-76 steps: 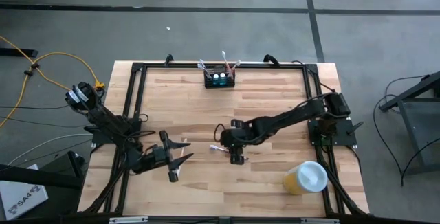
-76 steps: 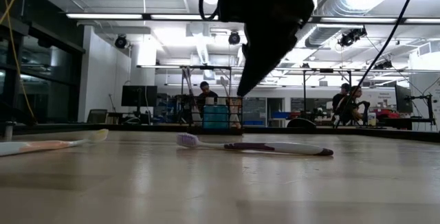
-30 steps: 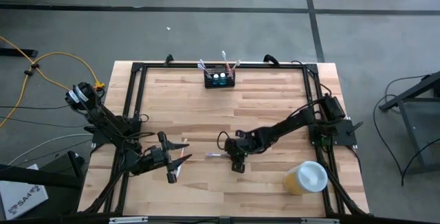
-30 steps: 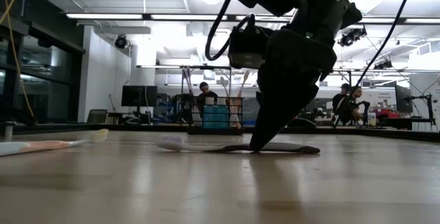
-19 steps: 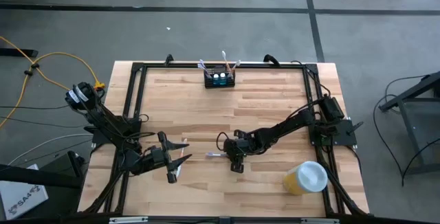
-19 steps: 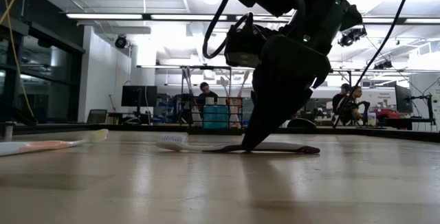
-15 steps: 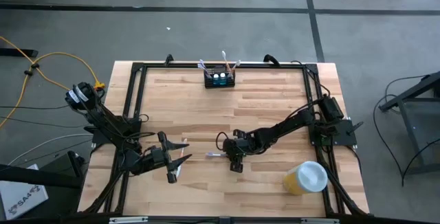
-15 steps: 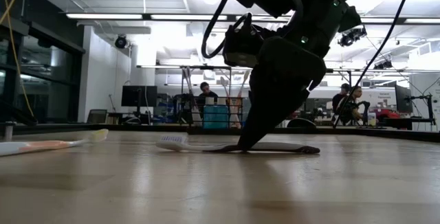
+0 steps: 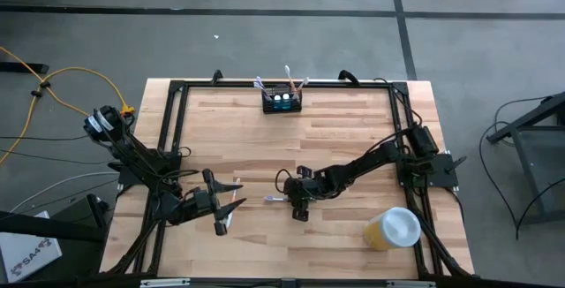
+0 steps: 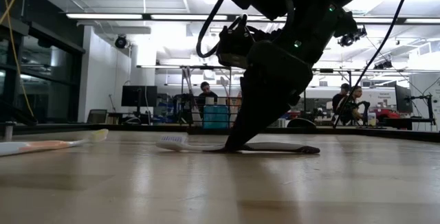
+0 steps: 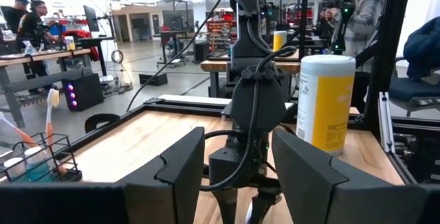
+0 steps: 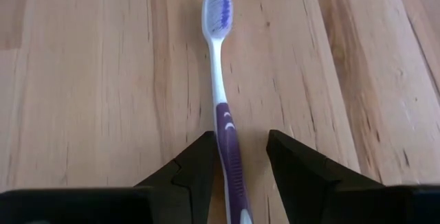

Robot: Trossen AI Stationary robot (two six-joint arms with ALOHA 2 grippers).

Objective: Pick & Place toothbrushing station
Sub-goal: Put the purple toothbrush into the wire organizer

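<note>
The right end effector (image 12: 237, 157) was lowered onto the tabletop (image 9: 353, 138), its fingers spread to either side of the purple-handled toothbrush (image 12: 223, 100) without yet pinching it. The toothbrushing station (image 9: 282, 101) stood at the tabletop's far edge, well apart from that toothbrush. The left end effector (image 9: 222, 207), fingers spread, waited near the toothbrush, on the side away from the yellow cup (image 9: 392, 229).

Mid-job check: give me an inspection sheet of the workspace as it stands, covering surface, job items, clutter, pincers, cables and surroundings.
Surface: wooden table, black frame around it.
Job's things: toothbrushing station at the far edge, brushes standing in it; purple toothbrush lying flat mid-table.
Clutter: yellow cup with white lid, near right corner; a second toothbrush lying by the left arm.
Pincers: right pincer open, straddling the purple handle; left pincer open, waiting near left.
Cables: yellow cable on the floor, left.
Surroundings: workshop, people at benches.
</note>
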